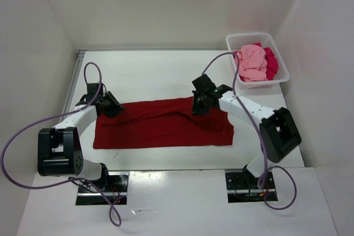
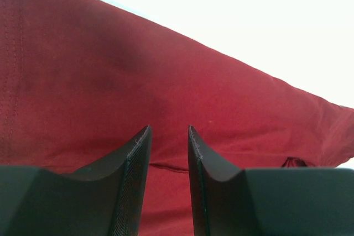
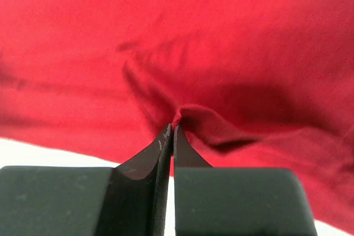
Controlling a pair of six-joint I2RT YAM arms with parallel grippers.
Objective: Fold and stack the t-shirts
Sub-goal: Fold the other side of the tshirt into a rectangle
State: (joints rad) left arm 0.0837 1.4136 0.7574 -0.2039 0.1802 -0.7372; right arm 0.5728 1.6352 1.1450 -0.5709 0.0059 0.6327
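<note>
The dark red t-shirt (image 1: 160, 125) lies on the white table as a long folded band. My left gripper (image 1: 110, 106) is at the band's far left corner. In the left wrist view the gripper (image 2: 168, 131) is open with a narrow gap, and the red cloth (image 2: 166, 81) lies just beyond its tips. My right gripper (image 1: 200, 106) is at the band's far edge, right of the middle. In the right wrist view the gripper (image 3: 173, 128) is shut on a small pinched ridge of the red cloth (image 3: 193, 115). The light pink t-shirt (image 1: 253, 62) and the crimson-magenta t-shirt (image 1: 270, 62) lie bunched in the basket.
The white lattice basket (image 1: 279, 75) stands at the table's far right corner. White walls close in the table on the left, back and right. Purple cables loop from both arms. A metal rail (image 1: 72, 84) runs along the left edge.
</note>
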